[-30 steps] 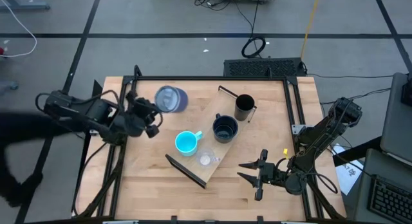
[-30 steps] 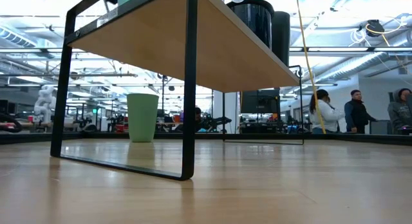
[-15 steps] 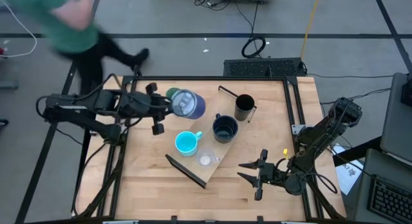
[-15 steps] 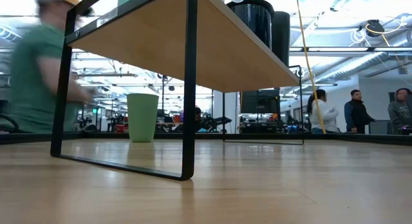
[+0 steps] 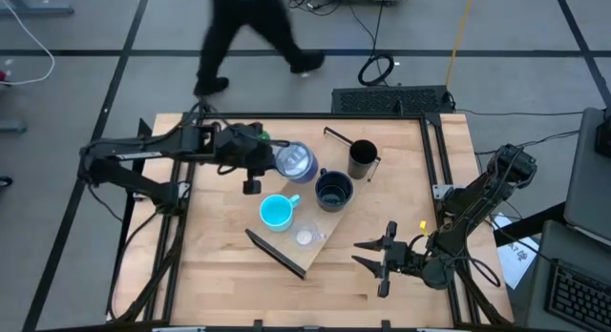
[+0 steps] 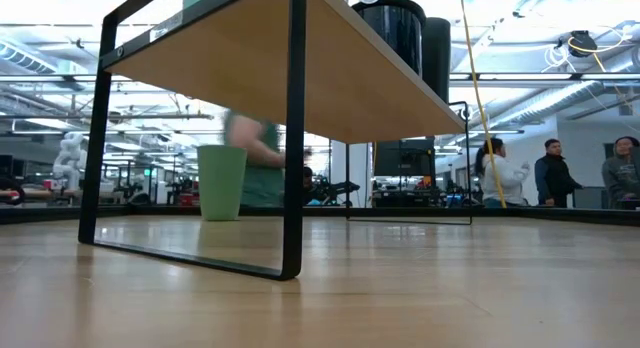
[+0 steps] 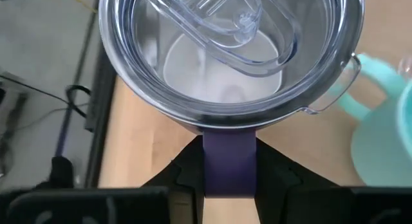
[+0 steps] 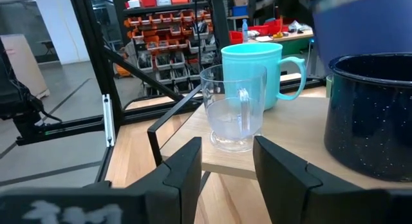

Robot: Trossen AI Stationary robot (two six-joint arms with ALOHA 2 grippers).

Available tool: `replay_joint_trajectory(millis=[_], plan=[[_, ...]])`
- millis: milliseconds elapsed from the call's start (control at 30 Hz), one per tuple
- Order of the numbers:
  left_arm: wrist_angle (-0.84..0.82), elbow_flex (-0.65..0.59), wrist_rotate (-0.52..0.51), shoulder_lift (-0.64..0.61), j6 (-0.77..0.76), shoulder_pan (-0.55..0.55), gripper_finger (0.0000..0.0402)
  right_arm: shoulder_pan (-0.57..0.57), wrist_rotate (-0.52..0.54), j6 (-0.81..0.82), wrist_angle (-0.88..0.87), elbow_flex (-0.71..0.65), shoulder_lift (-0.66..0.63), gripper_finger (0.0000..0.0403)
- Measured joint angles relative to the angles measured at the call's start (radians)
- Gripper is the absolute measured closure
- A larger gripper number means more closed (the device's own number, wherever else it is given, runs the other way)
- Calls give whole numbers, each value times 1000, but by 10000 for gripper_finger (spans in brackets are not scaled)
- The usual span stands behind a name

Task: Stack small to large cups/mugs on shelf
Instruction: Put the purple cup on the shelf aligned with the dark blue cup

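Blue-purple mug [image 5: 294, 162] hangs in your left gripper [image 7: 229, 161], jaws closed on its handle, above the shelf [image 5: 286, 259] near the table's far edge. It looks stiff, smooth and top-heavy with its clear lid [image 7: 222, 28], so trust the handle. Your left arm reaches level across from the left edge. Your right gripper [image 5: 375, 258] waits partly open, empty, near the right front corner.
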Motion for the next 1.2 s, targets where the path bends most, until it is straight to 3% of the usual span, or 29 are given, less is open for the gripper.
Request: replay_joint_trajectory(millis=[533, 1200], plan=[[-36, 0, 191, 42, 100, 73, 311, 0, 0, 2, 0, 0, 0, 273], [-16, 2, 194, 117, 150, 79, 311, 2, 0, 0, -8, 0, 0, 273]])
